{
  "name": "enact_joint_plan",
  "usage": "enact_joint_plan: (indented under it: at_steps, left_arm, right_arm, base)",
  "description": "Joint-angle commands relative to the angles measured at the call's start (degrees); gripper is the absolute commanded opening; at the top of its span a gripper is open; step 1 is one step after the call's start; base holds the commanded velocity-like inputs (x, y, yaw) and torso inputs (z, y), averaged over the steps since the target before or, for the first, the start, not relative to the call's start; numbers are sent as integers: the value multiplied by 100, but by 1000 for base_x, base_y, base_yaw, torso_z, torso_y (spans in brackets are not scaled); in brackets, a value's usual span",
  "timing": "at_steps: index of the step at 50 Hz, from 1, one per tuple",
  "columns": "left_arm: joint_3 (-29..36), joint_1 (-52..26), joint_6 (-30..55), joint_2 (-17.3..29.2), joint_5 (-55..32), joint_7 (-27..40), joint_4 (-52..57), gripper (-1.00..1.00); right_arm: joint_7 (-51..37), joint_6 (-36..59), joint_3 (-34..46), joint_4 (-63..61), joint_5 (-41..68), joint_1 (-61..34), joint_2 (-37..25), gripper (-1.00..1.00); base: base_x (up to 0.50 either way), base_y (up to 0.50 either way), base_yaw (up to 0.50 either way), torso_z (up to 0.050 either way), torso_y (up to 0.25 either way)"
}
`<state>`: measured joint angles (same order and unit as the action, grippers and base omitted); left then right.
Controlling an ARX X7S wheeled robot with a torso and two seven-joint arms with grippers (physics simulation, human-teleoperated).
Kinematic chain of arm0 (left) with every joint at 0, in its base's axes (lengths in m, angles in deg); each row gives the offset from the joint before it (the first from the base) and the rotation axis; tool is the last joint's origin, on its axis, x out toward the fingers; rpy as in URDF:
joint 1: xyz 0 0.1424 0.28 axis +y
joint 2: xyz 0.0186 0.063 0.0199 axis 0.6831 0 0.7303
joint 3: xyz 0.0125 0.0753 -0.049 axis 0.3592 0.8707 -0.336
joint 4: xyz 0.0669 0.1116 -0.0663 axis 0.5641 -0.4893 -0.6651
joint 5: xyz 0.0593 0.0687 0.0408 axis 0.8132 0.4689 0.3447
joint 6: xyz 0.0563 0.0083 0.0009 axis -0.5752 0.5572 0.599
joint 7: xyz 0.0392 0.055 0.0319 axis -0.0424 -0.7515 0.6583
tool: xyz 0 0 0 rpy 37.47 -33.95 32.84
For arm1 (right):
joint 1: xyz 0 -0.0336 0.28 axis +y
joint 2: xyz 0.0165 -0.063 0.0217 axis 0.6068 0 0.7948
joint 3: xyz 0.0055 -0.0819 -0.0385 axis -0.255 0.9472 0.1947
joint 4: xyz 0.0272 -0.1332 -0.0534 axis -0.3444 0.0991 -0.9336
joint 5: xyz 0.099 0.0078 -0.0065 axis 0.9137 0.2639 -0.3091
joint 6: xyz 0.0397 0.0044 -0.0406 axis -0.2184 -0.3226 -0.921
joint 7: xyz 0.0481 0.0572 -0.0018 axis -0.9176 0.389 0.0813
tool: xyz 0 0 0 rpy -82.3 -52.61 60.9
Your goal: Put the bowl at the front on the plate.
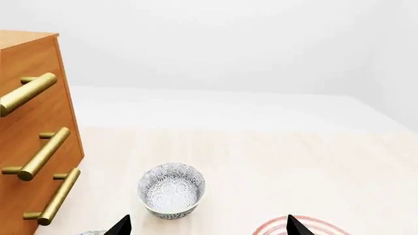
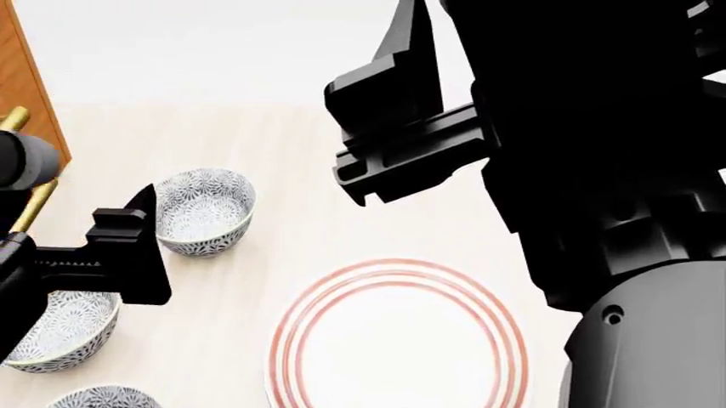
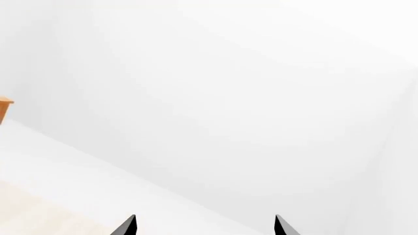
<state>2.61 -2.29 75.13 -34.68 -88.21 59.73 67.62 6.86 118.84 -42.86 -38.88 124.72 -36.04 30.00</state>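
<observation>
Along the left edge stands a wooden drawer unit with brass bar handles, on a pale wooden tabletop. Beside it three patterned bowls lie in a loose line: the near bowl, cut by the frame edge; the middle bowl; and the foremost bowl, upright, empty and farthest from the robot. The left gripper hovers between the middle and foremost bowls, its black fingertips spread wide with nothing between them; in its wrist view the foremost bowl sits just ahead of the tips. To the right lies the red-ringed plate, empty and apart from every bowl. Farther right the right gripper is raised, jaws parted, empty, facing a white wall.
</observation>
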Motion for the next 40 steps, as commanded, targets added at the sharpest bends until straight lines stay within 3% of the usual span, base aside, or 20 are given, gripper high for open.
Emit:
enact_joint_plan:
  at_steps: [1, 40]
  left_arm:
    - [95, 338, -22, 41, 320, -259, -7, 100]
    - [672, 1409, -196, 218, 1601, -1080, -227, 100]
  right_arm:
    - [19, -23, 28, -25, -10, 7, -24, 100]
    - [299, -144, 80, -120, -258, 188, -86, 100]
  base:
    - [0, 0, 0, 0, 0]
    - [0, 0, 0, 0, 0]
